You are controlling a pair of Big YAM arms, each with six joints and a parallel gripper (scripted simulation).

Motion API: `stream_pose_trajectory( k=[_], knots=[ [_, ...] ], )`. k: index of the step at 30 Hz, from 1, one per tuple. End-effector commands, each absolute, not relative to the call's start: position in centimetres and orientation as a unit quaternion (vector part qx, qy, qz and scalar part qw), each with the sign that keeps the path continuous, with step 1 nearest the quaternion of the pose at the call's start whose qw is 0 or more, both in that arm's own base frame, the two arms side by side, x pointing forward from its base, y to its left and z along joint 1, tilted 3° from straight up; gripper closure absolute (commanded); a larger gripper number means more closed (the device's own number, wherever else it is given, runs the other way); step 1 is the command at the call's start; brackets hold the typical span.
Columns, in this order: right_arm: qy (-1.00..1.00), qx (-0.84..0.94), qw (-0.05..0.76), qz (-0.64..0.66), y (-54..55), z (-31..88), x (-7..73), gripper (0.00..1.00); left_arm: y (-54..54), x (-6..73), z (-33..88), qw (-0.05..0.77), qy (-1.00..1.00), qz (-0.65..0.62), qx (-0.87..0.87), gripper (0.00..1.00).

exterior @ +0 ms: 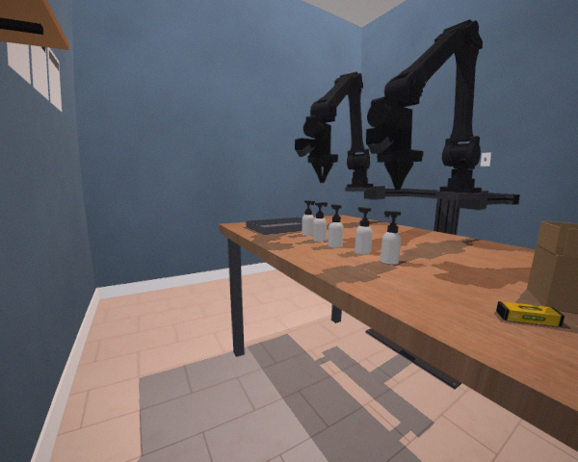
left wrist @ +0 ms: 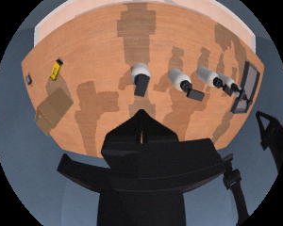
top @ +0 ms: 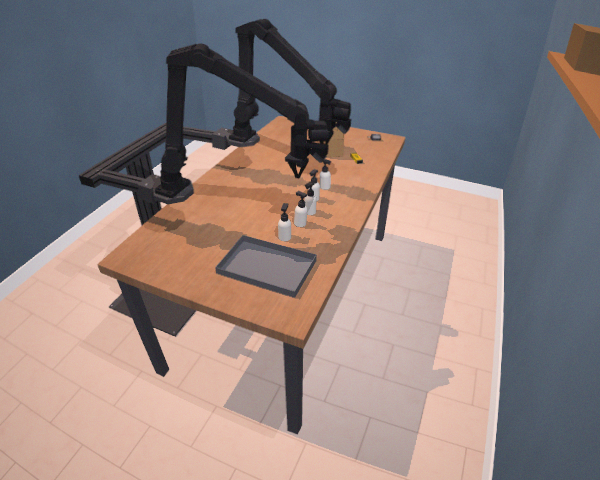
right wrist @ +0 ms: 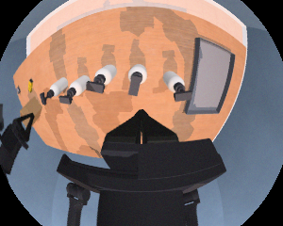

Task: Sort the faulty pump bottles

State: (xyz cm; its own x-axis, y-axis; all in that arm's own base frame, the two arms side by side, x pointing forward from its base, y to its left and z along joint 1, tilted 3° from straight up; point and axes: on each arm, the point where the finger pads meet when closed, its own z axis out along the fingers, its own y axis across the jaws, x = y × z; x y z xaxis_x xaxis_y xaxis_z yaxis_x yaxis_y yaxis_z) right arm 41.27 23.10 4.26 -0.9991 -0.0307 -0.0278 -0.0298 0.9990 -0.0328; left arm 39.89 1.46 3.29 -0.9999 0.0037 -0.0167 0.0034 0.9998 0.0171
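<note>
Five white pump bottles with black pump heads stand upright in a row on the wooden table, from the nearest to the tray [top: 284, 224] to the farthest [top: 324, 175]. The grey tray [top: 265, 265] is empty. My left gripper [exterior: 399, 183] is shut and empty, and hovers well above the end bottle [exterior: 391, 242] nearest the cardboard box. In the left wrist view that bottle [left wrist: 141, 75] lies just ahead of the fingertips [left wrist: 141, 116]. My right gripper [exterior: 322, 173] is shut and empty, high above the second bottle from the tray [exterior: 319, 225]. That bottle also shows in the right wrist view [right wrist: 137, 78].
A cardboard box [exterior: 563, 269] and a yellow spirit level [exterior: 529, 313] lie at the table end far from the tray. A small dark object [top: 375, 136] lies near the far corner. The bottles stand close to the table's long edge.
</note>
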Motion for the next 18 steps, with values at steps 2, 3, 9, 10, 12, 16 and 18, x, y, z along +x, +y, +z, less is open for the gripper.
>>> stream_pose_trajectory(
  k=[2,3,9,10,12,16,18],
  knots=[
    [0.999,-0.015,0.044,0.001,24.7,9.9,42.4,1.0,2.2,41.9,9.2,0.044,0.999,0.01,0.002,1.0],
    [0.999,-0.011,0.045,0.001,24.4,10.1,42.6,1.0,2.2,41.9,9.6,0.044,0.999,0.01,0.002,1.0],
    [0.999,-0.016,0.027,-0.01,23.8,8.6,41.8,1.0,2.1,41.9,9.7,0.038,0.999,0.01,0.002,1.0],
    [0.999,-0.016,0.027,-0.01,23.8,8.6,41.8,1.0,2.1,41.9,9.7,0.038,0.999,0.01,0.002,1.0],
    [0.999,-0.016,0.027,-0.01,23.8,8.6,41.8,1.0,2.1,41.9,9.7,0.038,0.999,0.01,0.002,1.0],
    [0.999,-0.016,0.031,-0.007,23.9,8.6,42.0,1.0,2.1,42.0,9.8,0.039,0.999,0.01,0.002,1.0],
    [0.999,-0.016,0.031,-0.007,23.9,8.6,42.0,1.0,2.1,42.0,9.8,0.039,0.999,0.01,0.002,1.0]
  ],
)
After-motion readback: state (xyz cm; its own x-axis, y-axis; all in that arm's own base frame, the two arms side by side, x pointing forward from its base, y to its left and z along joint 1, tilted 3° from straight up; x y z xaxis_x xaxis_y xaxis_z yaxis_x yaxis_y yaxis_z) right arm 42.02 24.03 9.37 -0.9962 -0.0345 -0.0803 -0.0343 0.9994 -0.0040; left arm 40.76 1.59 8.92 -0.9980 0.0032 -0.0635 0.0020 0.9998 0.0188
